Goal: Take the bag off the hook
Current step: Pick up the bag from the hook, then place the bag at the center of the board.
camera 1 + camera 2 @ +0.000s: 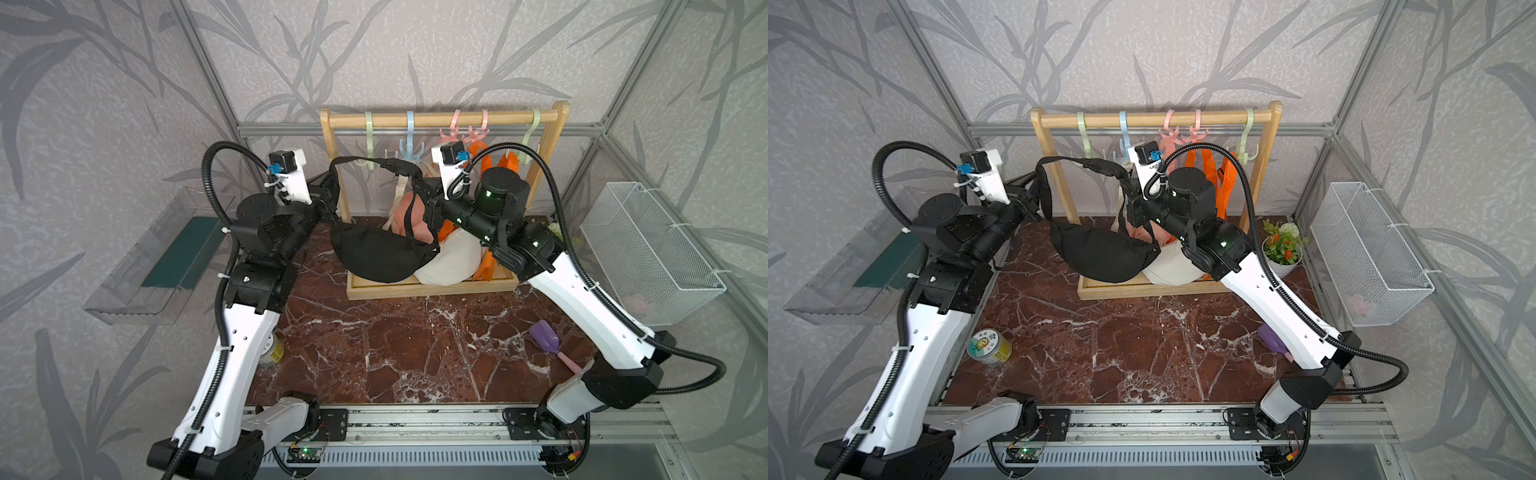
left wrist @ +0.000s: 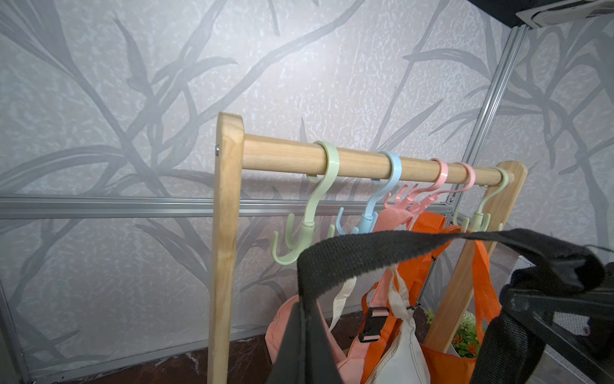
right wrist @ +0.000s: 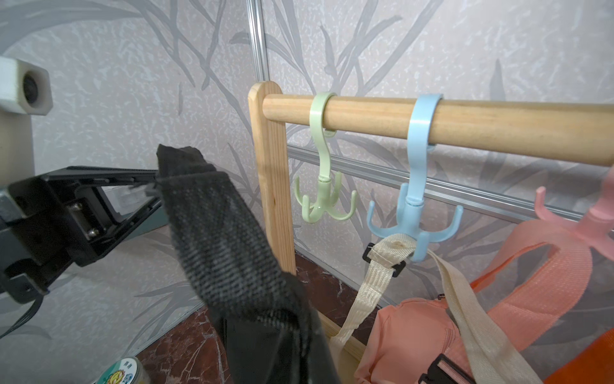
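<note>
L fingers (image 3: 109,172) & R fingers (image 2: 564,307) clenching webbing strap (image 2: 398,247) of soft black fabric waist bag (image 1: 374,253), sagging mid-frame; looking light, floppy, so strap's the grab pt.

Lab robot cell dressed as a home: aluminium extrusion frame (image 1: 282,129), wallpaper panels (image 1: 104,124), marble-look tabletop (image 1: 415,353), bare circuit board (image 1: 305,453)

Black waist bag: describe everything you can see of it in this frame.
The black bag is a crescent-shaped fabric pouch with a woven webbing strap. The left gripper and right gripper are each shut on the strap, holding it spread between them, clear of the empty green hook. The pouch hangs below, in front of a white bag at the wooden rack; whether it touches the rack's base cannot be told.
</note>
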You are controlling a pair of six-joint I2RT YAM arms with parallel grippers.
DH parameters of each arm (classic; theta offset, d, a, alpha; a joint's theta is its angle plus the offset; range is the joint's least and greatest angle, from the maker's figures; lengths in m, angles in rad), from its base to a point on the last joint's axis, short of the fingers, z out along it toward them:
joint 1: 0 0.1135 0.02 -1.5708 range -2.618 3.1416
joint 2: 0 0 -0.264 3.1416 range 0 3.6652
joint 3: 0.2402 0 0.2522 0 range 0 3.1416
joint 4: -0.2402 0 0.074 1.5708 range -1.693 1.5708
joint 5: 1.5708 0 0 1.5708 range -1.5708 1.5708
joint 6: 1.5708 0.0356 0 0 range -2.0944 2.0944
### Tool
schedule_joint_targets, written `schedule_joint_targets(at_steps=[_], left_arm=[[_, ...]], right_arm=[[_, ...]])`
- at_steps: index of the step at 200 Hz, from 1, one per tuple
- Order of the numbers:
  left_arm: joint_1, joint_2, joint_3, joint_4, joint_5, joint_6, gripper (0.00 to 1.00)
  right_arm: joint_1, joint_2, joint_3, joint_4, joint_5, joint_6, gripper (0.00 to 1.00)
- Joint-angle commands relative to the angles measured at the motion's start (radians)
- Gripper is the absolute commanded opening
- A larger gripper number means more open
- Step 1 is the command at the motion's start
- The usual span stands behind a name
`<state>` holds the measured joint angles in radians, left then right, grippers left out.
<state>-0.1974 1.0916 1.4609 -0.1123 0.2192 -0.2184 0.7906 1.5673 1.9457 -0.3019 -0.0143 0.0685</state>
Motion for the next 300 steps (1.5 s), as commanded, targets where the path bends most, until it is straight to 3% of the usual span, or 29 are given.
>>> schedule_joint_targets(at_steps=[1, 75, 118, 147, 183, 240, 300], left_arm=[[-0.004, -0.09, -0.044, -0.058, -0.029, -0.038, 0.0], [-0.004, -0.459, -0.269, -0.353, -0.075, -0.104, 0.0], [-0.004, -0.681, -0.398, -0.536, -0.12, -0.253, 0.0], [-0.004, -0.78, -0.504, -0.662, -0.226, -0.293, 0.0], [-0.004, -0.82, -0.614, -0.755, -0.387, -0.287, 0.0], [-0.002, -0.775, -0.789, -0.592, -0.645, -0.224, 0.0], [0.01, -0.666, -0.823, -0.47, -0.699, -0.185, 0.0]], right_arm=[[0.019, -0.078, 0.036, -0.076, -0.085, -0.028, 0.0], [0.143, -0.245, -0.085, -0.309, -0.165, -0.079, 0.0], [0.322, -0.269, -0.202, -0.401, -0.092, -0.086, 0.0], [0.354, -0.242, -0.297, -0.402, -0.053, -0.035, 0.0], [0.355, -0.131, -0.33, -0.367, -0.007, -0.009, 0.0], [0.354, 0.122, -0.189, -0.337, 0.06, -0.035, 0.0], [0.349, 0.347, -0.054, -0.324, 0.038, -0.021, 0.0]])
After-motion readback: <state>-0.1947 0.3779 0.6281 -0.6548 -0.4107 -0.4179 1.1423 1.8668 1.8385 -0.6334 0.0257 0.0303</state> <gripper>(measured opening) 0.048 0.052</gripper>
